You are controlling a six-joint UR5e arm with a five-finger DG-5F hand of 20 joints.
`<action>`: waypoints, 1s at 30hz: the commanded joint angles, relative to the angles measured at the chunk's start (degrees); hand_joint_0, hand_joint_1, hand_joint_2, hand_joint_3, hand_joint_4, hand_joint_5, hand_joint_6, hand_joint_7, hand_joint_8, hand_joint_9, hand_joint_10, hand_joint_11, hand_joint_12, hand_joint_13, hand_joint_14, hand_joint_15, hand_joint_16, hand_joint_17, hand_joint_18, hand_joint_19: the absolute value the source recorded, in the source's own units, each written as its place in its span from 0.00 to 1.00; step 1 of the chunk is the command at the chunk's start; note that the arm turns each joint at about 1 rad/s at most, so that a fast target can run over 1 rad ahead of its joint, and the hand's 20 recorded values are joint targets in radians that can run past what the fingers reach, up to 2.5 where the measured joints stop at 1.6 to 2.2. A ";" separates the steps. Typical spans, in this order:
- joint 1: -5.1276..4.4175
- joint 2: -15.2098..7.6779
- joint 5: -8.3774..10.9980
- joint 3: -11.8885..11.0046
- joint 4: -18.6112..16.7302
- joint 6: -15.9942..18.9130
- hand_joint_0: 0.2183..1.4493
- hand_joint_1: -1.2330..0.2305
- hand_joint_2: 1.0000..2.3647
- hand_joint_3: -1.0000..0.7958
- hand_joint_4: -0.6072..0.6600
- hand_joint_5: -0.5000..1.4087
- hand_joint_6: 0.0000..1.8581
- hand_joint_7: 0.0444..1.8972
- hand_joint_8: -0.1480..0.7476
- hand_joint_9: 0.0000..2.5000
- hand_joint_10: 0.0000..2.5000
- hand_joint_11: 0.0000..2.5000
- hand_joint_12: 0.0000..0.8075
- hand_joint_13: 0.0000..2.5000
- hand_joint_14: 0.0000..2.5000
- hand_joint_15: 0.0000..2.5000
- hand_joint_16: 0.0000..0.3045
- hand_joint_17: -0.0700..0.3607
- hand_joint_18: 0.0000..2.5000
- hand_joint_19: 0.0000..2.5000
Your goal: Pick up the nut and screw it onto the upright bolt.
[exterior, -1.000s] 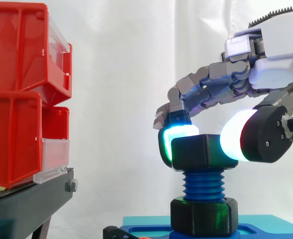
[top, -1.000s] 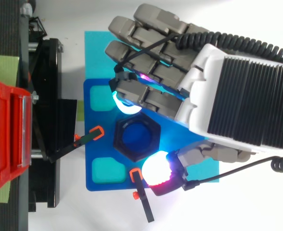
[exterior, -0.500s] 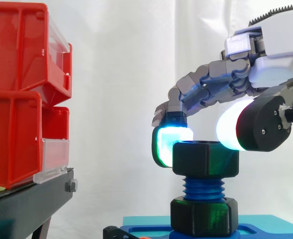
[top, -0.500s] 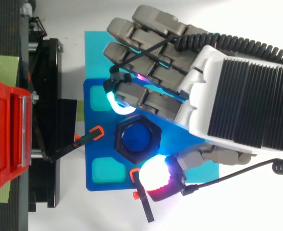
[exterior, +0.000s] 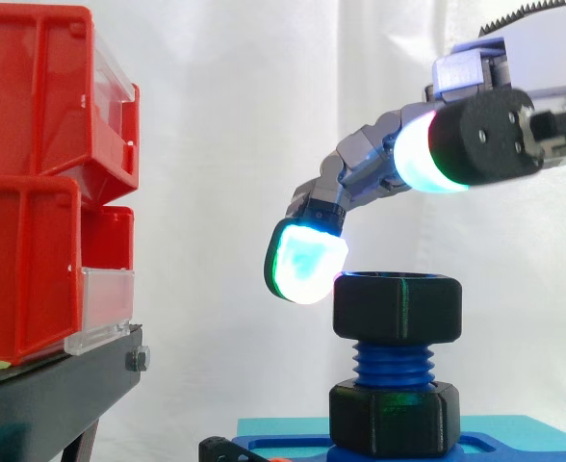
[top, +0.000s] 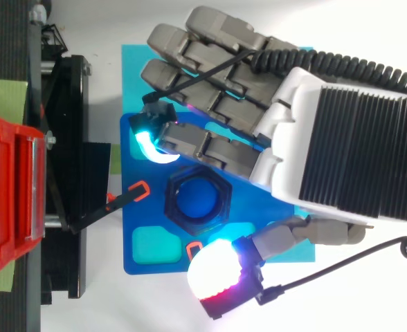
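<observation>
In the side view, your nut (exterior: 397,306) sits level on top of the blue upright bolt (exterior: 393,364), with bare thread showing below it. Under that thread a 2nd black hex collar (exterior: 393,419) sits at the foot of the bolt, on the blue fixture (exterior: 283,445). The hand (exterior: 360,178) reaches in from the right, spread wide and holding nothing. One cyan fingertip (exterior: 307,260) hangs at the nut's upper left corner, and you cannot tell from here whether it touches. The thumb pad (exterior: 423,154) is lifted well above the nut. To the left, 2 stacked red bins (exterior: 42,183) rest on the black stand (exterior: 52,395), well apart from the bolt, with the white curtain (exterior: 235,115) behind.

In the top view, you look down through the nut (top: 169,200) at the blue end of the bolt (top: 198,200). The hand (top: 342,138) comes in from the right. Its cyan fingertip (top: 148,142) lies up and left of the nut and its thumb pad (top: 214,273) lies below it, both clear of the hex faces. 2 orange-tipped black clamps crowd the nut: one (top: 127,197) points in from the left and the other (top: 193,249) lies just beside the thumb pad. The fixture (top: 138,228) lies on a teal sheet (top: 134,69), a little apart from the stand (top: 72,173), with a red bin (top: 10,200) beyond it.
</observation>
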State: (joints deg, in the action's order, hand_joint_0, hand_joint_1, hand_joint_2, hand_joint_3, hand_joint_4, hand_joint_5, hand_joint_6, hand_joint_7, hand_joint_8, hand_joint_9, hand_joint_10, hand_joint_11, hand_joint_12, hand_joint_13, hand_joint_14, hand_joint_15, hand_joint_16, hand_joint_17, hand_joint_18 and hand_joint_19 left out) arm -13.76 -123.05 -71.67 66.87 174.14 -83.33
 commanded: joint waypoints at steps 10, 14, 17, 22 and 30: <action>-0.83 0.01 -0.31 -0.33 -1.26 -0.43 0.18 0.83 0.00 0.28 0.61 0.15 0.27 0.35 0.48 0.06 0.00 0.00 0.55 0.00 0.00 0.00 0.21 0.50 0.00 0.00; -0.92 0.01 -0.93 -0.33 -1.26 -0.34 0.19 0.82 0.00 0.28 0.62 0.16 0.27 0.40 0.48 0.08 0.00 0.00 0.54 0.00 0.00 0.00 0.20 0.48 0.00 0.00; -1.01 -0.08 -1.10 -0.33 -1.26 -0.34 0.20 0.82 0.00 0.28 0.64 0.17 0.27 0.42 0.48 0.09 0.00 0.00 0.53 0.00 0.00 0.00 0.20 0.48 0.00 0.00; -1.36 -0.08 -1.10 -0.33 -1.26 -0.17 0.21 0.79 0.00 0.28 0.67 0.18 0.27 0.46 0.49 0.11 0.00 0.00 0.52 0.01 0.00 0.00 0.19 0.47 0.00 0.00; -1.36 -0.08 -1.37 -0.33 -0.99 -0.08 0.21 0.74 0.00 0.28 0.71 0.19 0.27 0.54 0.51 0.15 0.00 0.00 0.51 0.05 0.00 0.00 0.19 0.46 0.00 0.00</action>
State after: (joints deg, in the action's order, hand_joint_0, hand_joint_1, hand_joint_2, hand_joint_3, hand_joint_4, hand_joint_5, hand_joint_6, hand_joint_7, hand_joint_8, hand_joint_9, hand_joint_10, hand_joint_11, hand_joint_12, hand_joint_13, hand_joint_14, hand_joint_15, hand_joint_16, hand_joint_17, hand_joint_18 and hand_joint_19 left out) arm -15.13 -123.10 -72.96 66.53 172.92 -83.48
